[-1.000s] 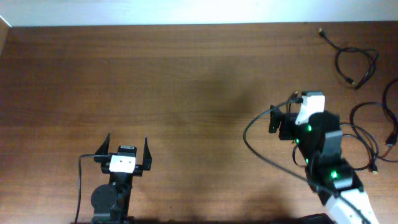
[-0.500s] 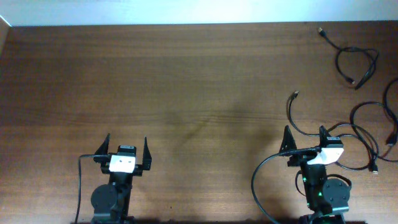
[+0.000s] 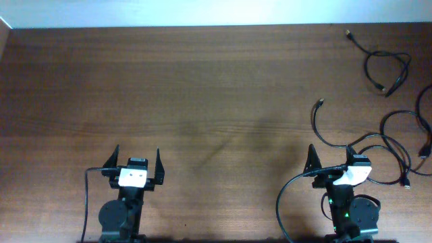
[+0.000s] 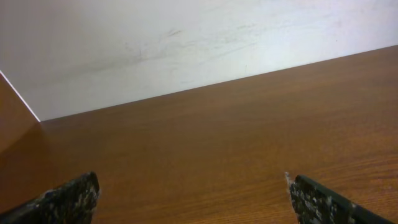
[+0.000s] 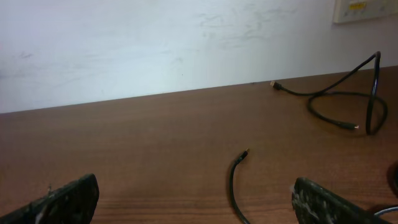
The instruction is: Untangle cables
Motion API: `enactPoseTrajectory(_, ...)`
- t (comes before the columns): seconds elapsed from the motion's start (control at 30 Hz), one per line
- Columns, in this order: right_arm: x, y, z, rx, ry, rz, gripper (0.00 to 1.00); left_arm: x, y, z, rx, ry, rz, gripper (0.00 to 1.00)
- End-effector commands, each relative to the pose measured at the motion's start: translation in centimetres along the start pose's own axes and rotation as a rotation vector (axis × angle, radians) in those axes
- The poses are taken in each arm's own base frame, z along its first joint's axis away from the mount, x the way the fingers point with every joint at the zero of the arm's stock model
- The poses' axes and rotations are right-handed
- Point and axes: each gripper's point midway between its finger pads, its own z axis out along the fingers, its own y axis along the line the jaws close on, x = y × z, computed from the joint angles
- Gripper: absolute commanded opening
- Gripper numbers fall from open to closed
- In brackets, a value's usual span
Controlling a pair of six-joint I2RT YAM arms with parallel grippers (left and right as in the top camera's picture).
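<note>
Several thin black cables lie at the right of the wooden table (image 3: 202,88). One looped cable (image 3: 388,71) lies alone at the far right corner and also shows in the right wrist view (image 5: 348,102). A second cable (image 3: 316,125), with its plug end pointing away, curves back into a loose tangle of cables (image 3: 398,152) at the right edge. Its free end shows between my right fingers in the right wrist view (image 5: 235,177). My right gripper (image 3: 331,158) (image 5: 194,196) is open and empty, just in front of that cable. My left gripper (image 3: 138,160) (image 4: 193,190) is open and empty over bare wood.
Thicker black arm cables run from the left base (image 3: 86,202) and the right base (image 3: 282,202) at the table's front edge. A white wall (image 5: 186,43) stands beyond the table's far edge, with a wall plate (image 5: 364,9) at the top right.
My right arm has pulled back from over the cables to the front edge. The cable with the free plug end now lies flat on the table. The left arm has not moved.
</note>
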Motion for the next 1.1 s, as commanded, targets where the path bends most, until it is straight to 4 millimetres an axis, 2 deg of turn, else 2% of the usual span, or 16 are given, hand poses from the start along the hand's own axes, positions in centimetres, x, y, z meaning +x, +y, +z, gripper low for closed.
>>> enactPoseTrajectory(0.0, 0.3, 0.0, 0.0, -0.006, 0.006, 0.003, 0.98, 0.2, 0.2, 0.0, -0.011, 0.006, 0.008, 0.99)
enactPoseTrajectory(0.17, 0.4, 1.6, -0.1, -0.102, 0.005, -0.204, 0.98, 0.2, 0.2, 0.0, -0.011, 0.005, 0.008, 0.99)
enactPoseTrajectory(1.07, 0.5, 1.6, -0.1, -0.101, 0.008, -0.203, 0.99, 0.2, 0.2, 0.0, -0.012, 0.005, 0.008, 0.99)
